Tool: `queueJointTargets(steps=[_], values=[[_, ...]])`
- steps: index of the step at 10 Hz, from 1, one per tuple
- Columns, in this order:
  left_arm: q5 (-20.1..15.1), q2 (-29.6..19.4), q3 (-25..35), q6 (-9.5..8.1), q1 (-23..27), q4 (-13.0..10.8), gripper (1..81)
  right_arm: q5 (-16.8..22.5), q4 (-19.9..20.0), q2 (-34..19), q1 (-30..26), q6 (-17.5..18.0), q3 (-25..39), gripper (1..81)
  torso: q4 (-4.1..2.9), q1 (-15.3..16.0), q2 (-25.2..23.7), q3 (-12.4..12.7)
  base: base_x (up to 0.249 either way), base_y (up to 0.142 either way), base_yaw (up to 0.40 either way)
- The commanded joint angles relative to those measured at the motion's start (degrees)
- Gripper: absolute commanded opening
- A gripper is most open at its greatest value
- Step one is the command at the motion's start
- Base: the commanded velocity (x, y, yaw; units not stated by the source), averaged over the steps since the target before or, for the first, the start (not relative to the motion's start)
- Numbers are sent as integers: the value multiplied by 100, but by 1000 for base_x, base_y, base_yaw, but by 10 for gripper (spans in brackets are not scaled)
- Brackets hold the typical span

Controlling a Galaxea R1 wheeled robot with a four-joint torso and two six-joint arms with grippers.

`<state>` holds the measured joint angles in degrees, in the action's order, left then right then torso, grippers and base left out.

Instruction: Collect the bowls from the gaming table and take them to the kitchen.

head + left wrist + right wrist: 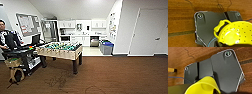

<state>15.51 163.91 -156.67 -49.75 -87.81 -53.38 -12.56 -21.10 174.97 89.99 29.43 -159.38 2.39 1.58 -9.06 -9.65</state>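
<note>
Two yellow plastic bowls in transit, kitchen (82,31) ahead.
Perforated bowl (235,33) at left wrist, plain bowl (203,87) at right: light, stiff, slick; rim or handle suits. Gripper state: cannot tell.

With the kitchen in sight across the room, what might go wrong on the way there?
1. The foosball table juts out left of the path to the kitchen; drifting left might clip its corner.
2. The blue-lidded bins narrow the kitchen entrance on the right.
3. The perforated yellow bowl sits close by the left wrist camera; how securely it is held cannot be seen, so a jolt might loosen it.
</note>
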Motion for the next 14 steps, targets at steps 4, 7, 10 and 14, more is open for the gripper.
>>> queueJointTargets(steps=[4,7,10,14], values=[[-144,-122,-39,-8,251,-32,10,201,-8,-12,-249,-25,4,10,0,0,0,0,93,-50,0],[-144,-113,-30,-8,251,-41,10,201,-8,-12,-249,-25,4,10,0,5,2,0,87,-73,0],[-144,-122,-30,-8,250,-32,10,210,-8,-4,-249,-25,4,10,0,2,0,0,87,0,0],[-144,-122,-30,-8,242,-41,10,210,-8,-4,-249,-16,-4,10,0,2,0,0,87,0,0]])
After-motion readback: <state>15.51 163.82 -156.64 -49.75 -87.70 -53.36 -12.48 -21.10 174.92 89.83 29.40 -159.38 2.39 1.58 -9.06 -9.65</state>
